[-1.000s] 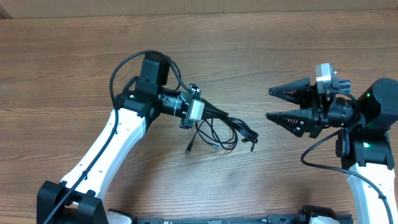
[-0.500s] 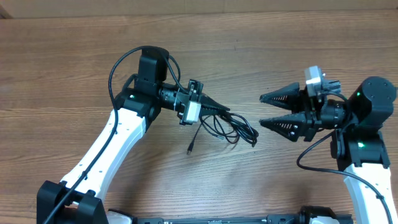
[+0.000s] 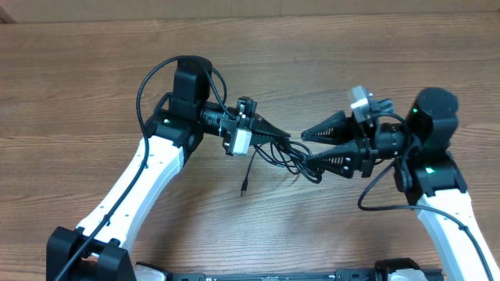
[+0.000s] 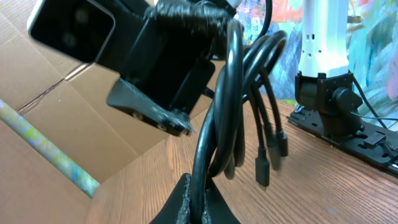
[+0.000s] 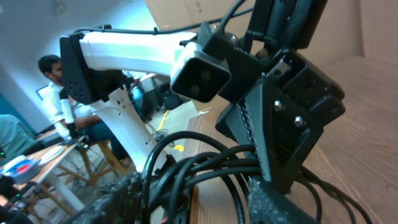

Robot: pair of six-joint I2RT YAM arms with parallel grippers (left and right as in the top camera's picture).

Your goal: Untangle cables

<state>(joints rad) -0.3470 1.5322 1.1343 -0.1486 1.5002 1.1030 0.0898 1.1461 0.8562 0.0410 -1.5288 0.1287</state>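
Observation:
The cables (image 3: 287, 158) are a bunch of thin black cords hanging from my left gripper (image 3: 275, 137), which is shut on them well above the table. One plug end (image 3: 244, 187) dangles lower left. In the left wrist view the cords (image 4: 231, 106) run up from the closed jaws (image 4: 200, 202), with several plugs (image 4: 266, 167) hanging. My right gripper (image 3: 307, 148) is open, its two fingers on either side of the bunch's right end. In the right wrist view several cords (image 5: 205, 163) pass between the open fingers (image 5: 193, 196).
The wooden table (image 3: 94, 86) extends all round. The two grippers are nearly tip to tip at the centre. The left arm's wrist camera (image 5: 200, 70) shows in the right wrist view. A cardboard box (image 4: 56, 155) and the right arm base (image 4: 326, 99) show in the left wrist view.
My right gripper has swung left, still open, from well clear of the cables to straddling the bunch's right end. The left gripper kept hold of the bunch; the dangling plug shifted slightly.

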